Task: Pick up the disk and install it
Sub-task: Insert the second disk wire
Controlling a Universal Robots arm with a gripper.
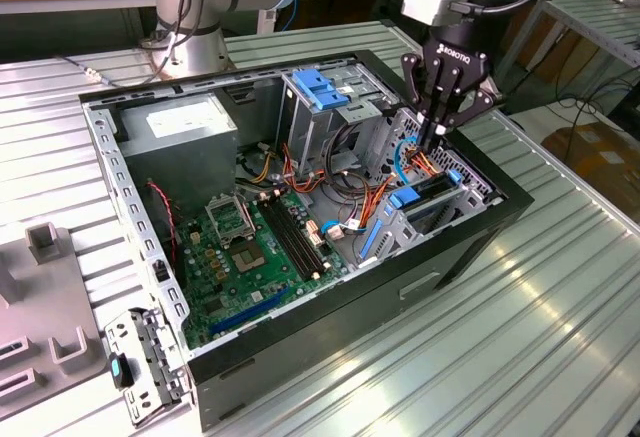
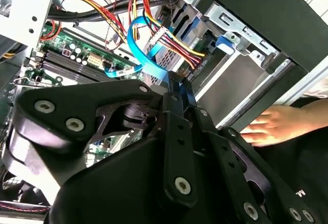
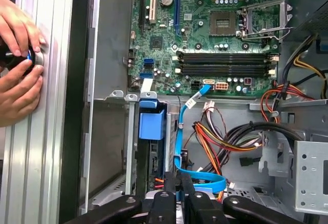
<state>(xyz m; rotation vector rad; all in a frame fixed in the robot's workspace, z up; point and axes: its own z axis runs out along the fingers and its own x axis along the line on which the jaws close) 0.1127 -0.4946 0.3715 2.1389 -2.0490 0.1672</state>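
The disk (image 1: 432, 197) sits edge-up in the drive cage, at 3 o'clock from the motherboard (image 1: 255, 247). The gripper (image 1: 436, 137) hangs just above its 12 o'clock end among the cables (image 1: 420, 162), fingers drawn together with a cable between them. I judge the disk stiff, rather heavy and shock-sensitive. Its blue rail (image 3: 152, 124) offers the best hold.
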